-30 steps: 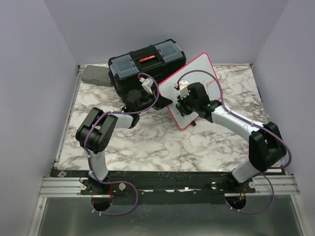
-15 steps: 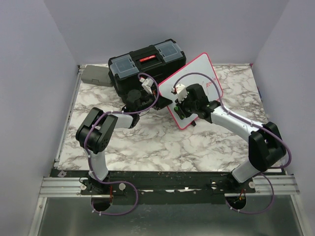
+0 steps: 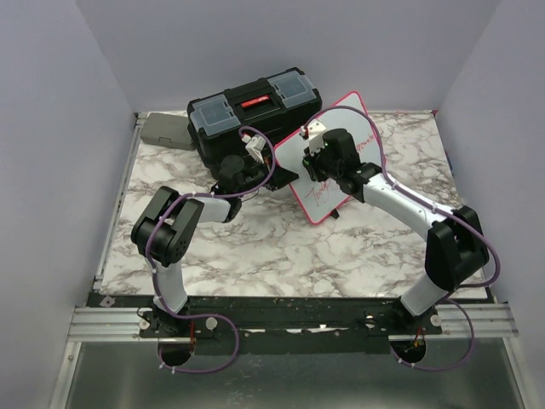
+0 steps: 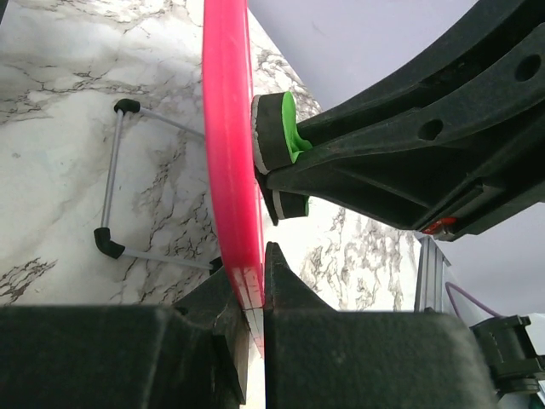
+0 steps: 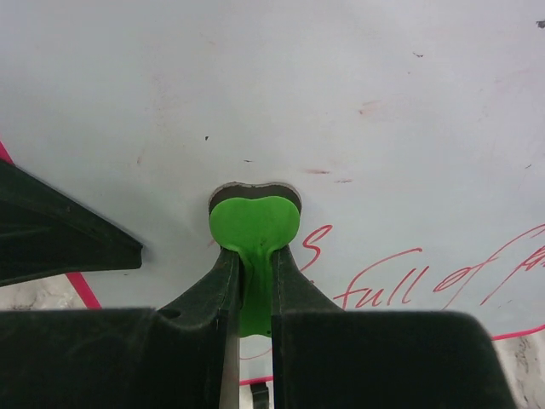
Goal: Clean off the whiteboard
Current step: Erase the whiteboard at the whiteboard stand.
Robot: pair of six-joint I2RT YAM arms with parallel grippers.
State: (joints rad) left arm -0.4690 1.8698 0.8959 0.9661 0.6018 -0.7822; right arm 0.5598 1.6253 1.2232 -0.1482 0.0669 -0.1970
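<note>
So here's what we're looking at: the whiteboard [image 3: 300, 175] stands tilted on the marble table [image 3: 255, 247], toward the far edge and a bit right of middle. Its upper left side sits just beside the black toolbox [image 3: 254, 109]. The left gripper [image 4: 254, 298] is clamped tight on the board's pink frame at its left edge, and in the left wrist view we see the frame running straight up between the two fingers. Behind it in that same view is the thin wire stand [image 4: 111, 196] with black feet, resting on the marble.

The right gripper [image 5: 253, 290] is pinching a green eraser [image 5: 255, 223] by its stem, jaws narrow. The eraser's pad is pressed flat against the white face of the board. Just below and to the right of it we can read red handwriting [image 5: 409, 279], something like "full of". There are also faint reddish smudges higher up on the board. A small grey box [image 3: 166, 129] sits in the far left corner of the table.
</note>
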